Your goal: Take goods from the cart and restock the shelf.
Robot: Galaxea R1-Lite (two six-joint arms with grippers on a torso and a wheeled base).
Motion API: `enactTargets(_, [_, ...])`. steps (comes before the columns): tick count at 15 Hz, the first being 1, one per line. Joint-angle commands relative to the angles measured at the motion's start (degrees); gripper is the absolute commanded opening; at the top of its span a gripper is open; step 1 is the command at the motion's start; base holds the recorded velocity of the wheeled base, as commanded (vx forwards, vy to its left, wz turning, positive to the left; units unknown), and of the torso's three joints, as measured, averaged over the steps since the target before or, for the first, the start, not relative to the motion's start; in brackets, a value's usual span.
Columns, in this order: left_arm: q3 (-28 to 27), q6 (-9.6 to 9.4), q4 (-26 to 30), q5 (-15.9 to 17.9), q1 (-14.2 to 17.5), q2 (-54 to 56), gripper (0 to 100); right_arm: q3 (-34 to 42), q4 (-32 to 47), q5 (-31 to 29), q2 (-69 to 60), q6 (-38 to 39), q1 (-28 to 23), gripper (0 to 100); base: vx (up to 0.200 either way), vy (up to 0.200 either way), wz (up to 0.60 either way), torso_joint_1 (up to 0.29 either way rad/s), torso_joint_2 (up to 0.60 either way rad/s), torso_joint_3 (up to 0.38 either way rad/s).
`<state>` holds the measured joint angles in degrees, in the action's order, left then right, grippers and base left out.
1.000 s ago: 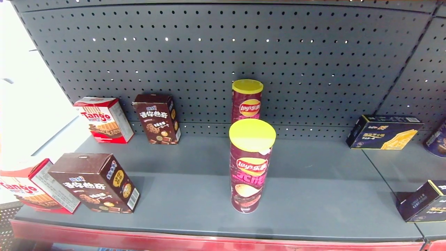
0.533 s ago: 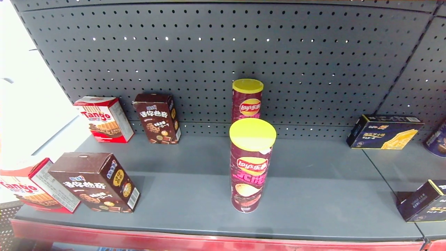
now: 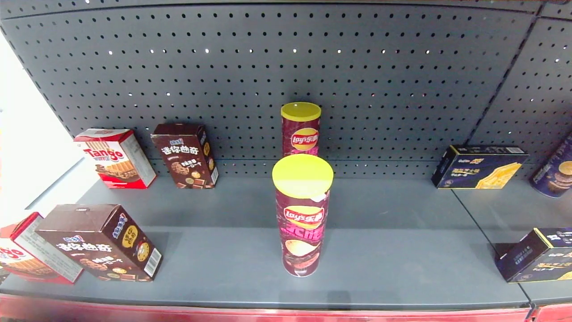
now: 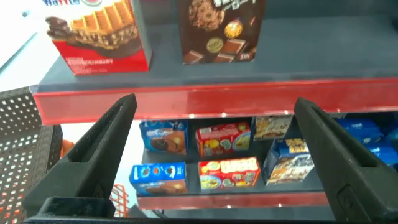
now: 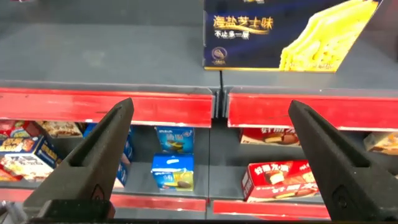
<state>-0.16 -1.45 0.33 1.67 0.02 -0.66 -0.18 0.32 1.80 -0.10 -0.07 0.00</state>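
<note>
Black left claw and right claw both gape wide, facing the shelf.

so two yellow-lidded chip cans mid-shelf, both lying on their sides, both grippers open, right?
Not lying: the front can and rear can both stand upright, per the head view. Yellow lids, mid-shelf, left gripper and right gripper open: correct.

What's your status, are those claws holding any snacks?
Left claw open, empty. Right claw open, empty. Front chip can upright on shelf, rear chip can behind it. No obstruction seen.
</note>
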Motion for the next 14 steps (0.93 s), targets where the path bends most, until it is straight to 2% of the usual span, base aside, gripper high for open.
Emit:
enactTargets(1, [0.07, -0.04, 0.02, 0.0, -0.02, -0.04, 100, 0.01, 0.03, 0.04, 0.1, -0.01, 0.0, 100, 0.0, 0.0, 0.0, 0.0, 0.0, 0.0])
enactTargets(3, [-0.02, -0.13, 0.02, 0.0, -0.02, -0.04, 100, 0.01, -0.05, 0.04, 0.1, -0.01, 0.0, 100, 0.0, 0.0, 0.0, 0.0, 0.0, 0.0])
enactTargets(4, [0.07, -0.04, 0.02, 0.0, -0.02, -0.04, 100, 0.01, -0.05, 0.04, 0.1, -0.01, 0.0, 100, 0.0, 0.2, 0.0, 0.002, 0.0, 0.002])
enactTargets(12, [-0.02, -0.04, 0.02, 0.0, -0.02, -0.04, 100, 0.01, 0.03, 0.04, 0.1, -0.01, 0.0, 100, 0.0, 0.0, 0.0, 0.0, 0.0, 0.0])
enactTargets(14, [0.07, 0.04, 0.02, 0.0, -0.02, -0.04, 100, 0.01, 0.03, 0.04, 0.1, -0.01, 0.0, 100, -0.1, 0.0, 0.0, 0.001, 0.0, 0.001])
